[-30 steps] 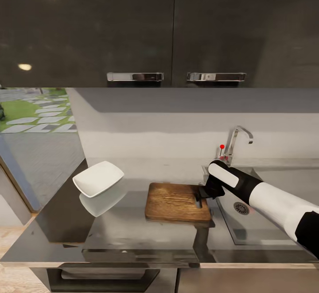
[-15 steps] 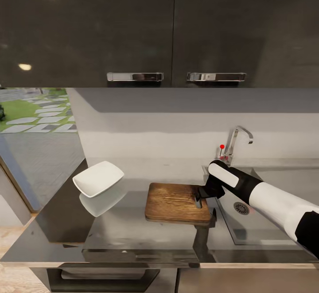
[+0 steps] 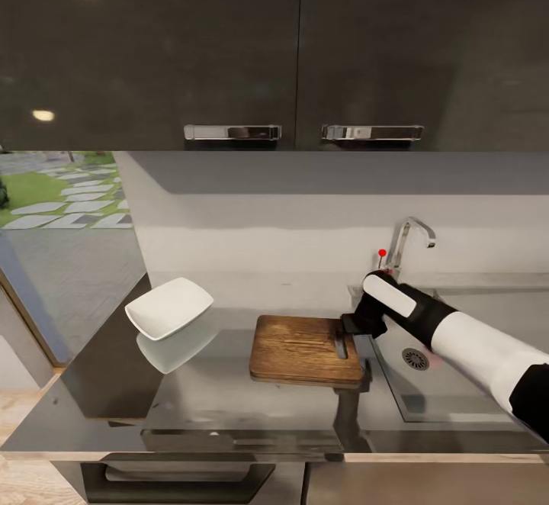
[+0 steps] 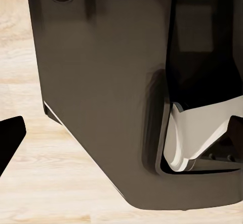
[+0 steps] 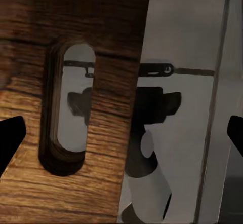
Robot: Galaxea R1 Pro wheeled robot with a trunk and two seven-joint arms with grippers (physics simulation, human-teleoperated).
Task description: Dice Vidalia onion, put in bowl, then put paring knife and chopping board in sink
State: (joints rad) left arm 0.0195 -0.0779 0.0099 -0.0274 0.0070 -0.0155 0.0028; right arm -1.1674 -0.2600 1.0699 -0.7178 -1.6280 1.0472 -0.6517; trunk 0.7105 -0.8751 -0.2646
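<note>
The brown chopping board (image 3: 301, 348) lies flat on the grey countertop (image 3: 229, 402), its slot-shaped handle hole (image 5: 68, 127) at the end nearest the sink (image 3: 465, 390). My right gripper (image 3: 348, 332) hangs open just above that handle end, over the board's edge. In the right wrist view the right gripper (image 5: 121, 138) has its dark fingertips far apart with nothing between them. The white bowl (image 3: 169, 307) stands on the countertop to the board's left. My left gripper (image 4: 121, 133) is open, down by a dark cabinet front. The onion and the paring knife are out of view.
A chrome tap (image 3: 408, 242) with a red knob (image 3: 382, 252) stands behind the sink, close to my right forearm. Dark wall cabinets (image 3: 297, 47) hang above the worktop. Light wood floor (image 4: 30, 183) lies below the left gripper.
My right gripper has lifted a little and drawn back toward the sink from the board's handle end. The board and bowl have stayed in place.
</note>
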